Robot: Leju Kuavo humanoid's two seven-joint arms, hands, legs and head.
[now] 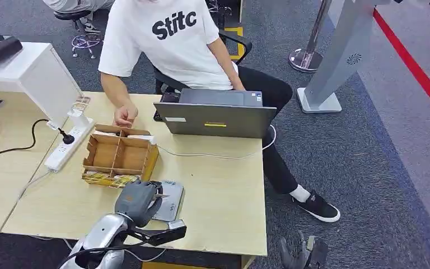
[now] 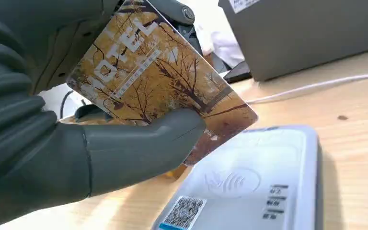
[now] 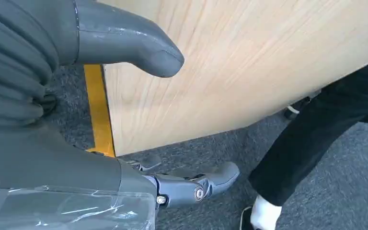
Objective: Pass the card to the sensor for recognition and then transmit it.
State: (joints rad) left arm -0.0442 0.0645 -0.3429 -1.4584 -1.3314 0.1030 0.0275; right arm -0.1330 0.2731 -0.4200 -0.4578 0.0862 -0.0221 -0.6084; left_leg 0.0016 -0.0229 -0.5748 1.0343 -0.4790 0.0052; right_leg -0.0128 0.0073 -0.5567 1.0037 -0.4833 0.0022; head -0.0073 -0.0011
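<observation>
We see the left hand [image 1: 137, 200] low over the wooden tabletop [image 1: 218, 185], right above the grey card sensor [image 1: 169, 200]. In the left wrist view the left hand [image 2: 52, 143] is holding the card [image 2: 158, 81], with its thick thumb pressed on the card's face and the other fingers behind it. The card is brown and gold, with bare trees and big white letters on it. It is tilted, and its low corner hangs just over the flat top of the sensor [image 2: 263, 182]; we cannot tell if it is touching. The sensor has a little wave mark and a square code on it. Just behind the hand sits a cardboard box [image 1: 120, 157] with small sections inside. A person [image 1: 168, 45] in a white shirt sits on the far side of the tabletop, behind a grey laptop [image 1: 215, 115], with one hand [image 1: 125, 115] by the box. A white power strip [image 1: 67, 144] lies near the box. The right hand [image 1: 302, 255] hangs down past the tabletop's edge, over the dark carpet. In the right wrist view the right hand [image 3: 52, 96] holds nothing, and its thumb and fingers are apart.
</observation>
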